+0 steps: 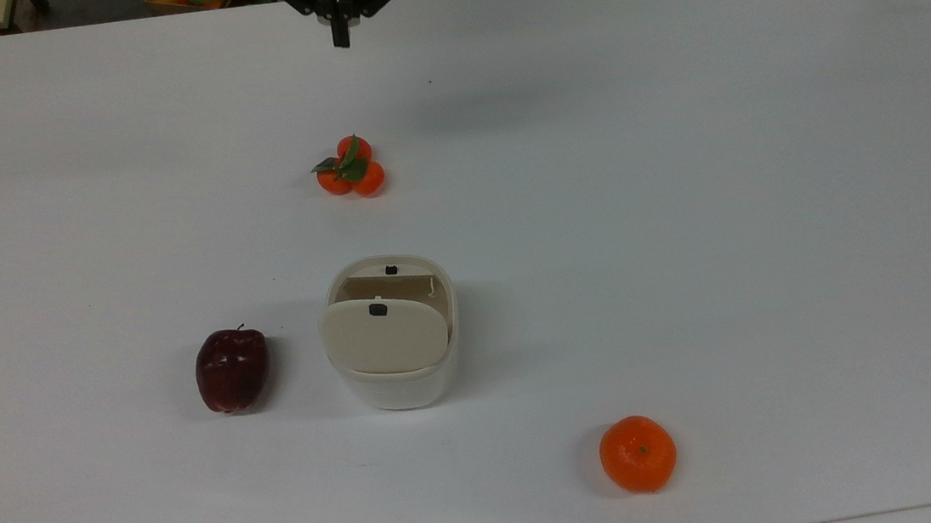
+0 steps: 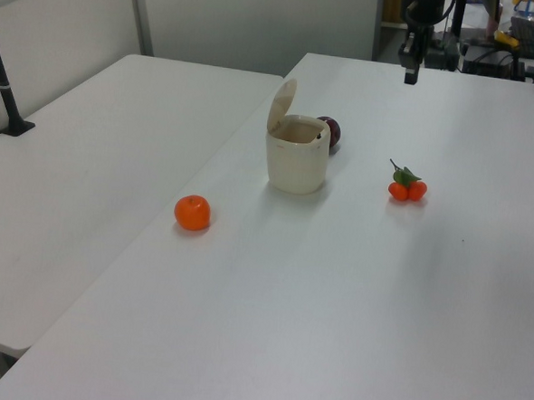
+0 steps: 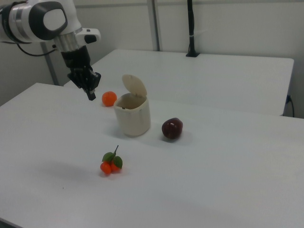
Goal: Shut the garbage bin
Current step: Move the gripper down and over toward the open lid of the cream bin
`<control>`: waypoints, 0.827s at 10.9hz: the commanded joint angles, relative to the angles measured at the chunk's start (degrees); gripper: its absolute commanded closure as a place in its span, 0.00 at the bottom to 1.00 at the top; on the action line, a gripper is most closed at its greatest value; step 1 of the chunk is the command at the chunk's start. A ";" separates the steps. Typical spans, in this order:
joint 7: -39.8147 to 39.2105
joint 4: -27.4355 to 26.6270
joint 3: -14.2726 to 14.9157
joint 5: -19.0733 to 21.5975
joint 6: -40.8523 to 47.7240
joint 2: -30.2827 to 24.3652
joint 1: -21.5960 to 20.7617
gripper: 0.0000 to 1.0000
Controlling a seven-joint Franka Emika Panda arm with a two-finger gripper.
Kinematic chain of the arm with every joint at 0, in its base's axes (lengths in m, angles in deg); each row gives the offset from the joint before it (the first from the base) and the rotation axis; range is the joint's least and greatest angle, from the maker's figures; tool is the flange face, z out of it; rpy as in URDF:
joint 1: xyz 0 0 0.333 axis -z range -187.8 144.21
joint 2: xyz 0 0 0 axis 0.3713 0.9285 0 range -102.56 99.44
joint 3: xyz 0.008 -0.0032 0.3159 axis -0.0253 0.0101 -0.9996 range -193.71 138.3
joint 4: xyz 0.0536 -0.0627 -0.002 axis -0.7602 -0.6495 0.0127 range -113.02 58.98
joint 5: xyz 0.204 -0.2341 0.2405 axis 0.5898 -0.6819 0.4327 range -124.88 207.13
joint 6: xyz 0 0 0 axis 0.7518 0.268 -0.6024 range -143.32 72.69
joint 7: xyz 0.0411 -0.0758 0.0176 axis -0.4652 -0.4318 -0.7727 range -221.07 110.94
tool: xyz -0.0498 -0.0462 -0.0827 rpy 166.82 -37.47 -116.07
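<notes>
The cream garbage bin [image 1: 394, 362] [image 2: 298, 157] [image 3: 133, 115] stands mid-table with its beige lid [image 1: 384, 334] [image 2: 282, 106] [image 3: 134, 85] tilted up, open. A small black button [image 1: 391, 269] sits on its rim. My gripper [image 1: 341, 38] [image 2: 410, 75] [image 3: 91, 95] hangs shut and holding nothing, high over the table's far edge in the top view, well away from the bin and beyond the cluster of small oranges [image 1: 351, 168].
A dark red apple [image 1: 232, 369] [image 3: 172, 128] lies beside the bin on the top view's left. A single orange [image 1: 638, 453] [image 2: 193, 212] sits toward the near right in the top view. The leafy orange cluster [image 2: 407, 185] [image 3: 111, 163] lies between gripper and bin. A second table [image 2: 88, 153] adjoins.
</notes>
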 commanded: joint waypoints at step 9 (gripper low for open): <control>1.05 7.28 0.76 -0.49 -38.53 13.40 1.86 1.00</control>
